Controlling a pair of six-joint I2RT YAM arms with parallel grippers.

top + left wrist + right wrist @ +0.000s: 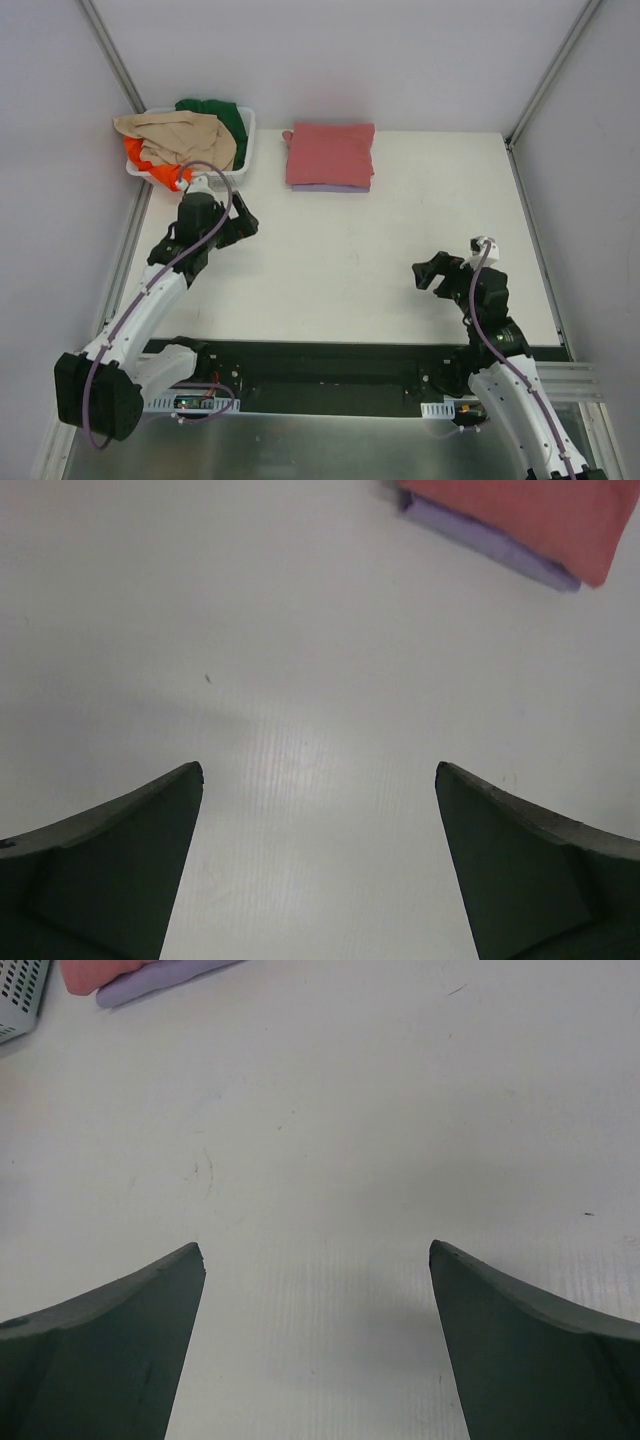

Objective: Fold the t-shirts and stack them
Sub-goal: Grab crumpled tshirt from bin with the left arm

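All 4 fingers (pixel 110 870) (pixel 110 1350) spread wide, gripping nothing.

Pinkish-red t-shirt (pixel 330 152) folded square, stacked on the folded lavender t-shirt (pixel 335 187), far middle of the table (pixel 350 260). Tan t-shirt (pixel 180 135), orange t-shirt (pixel 150 168) and dark green t-shirt (pixel 222 112) lie crumpled in the basket (pixel 247 140), far left.

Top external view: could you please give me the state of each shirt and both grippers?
pinkish-red t-shirt: folded, top of stack
lavender t-shirt: folded, bottom of stack
tan t-shirt: crumpled in basket
orange t-shirt: crumpled in basket
dark green t-shirt: crumpled in basket
left gripper: open, empty
right gripper: open, empty
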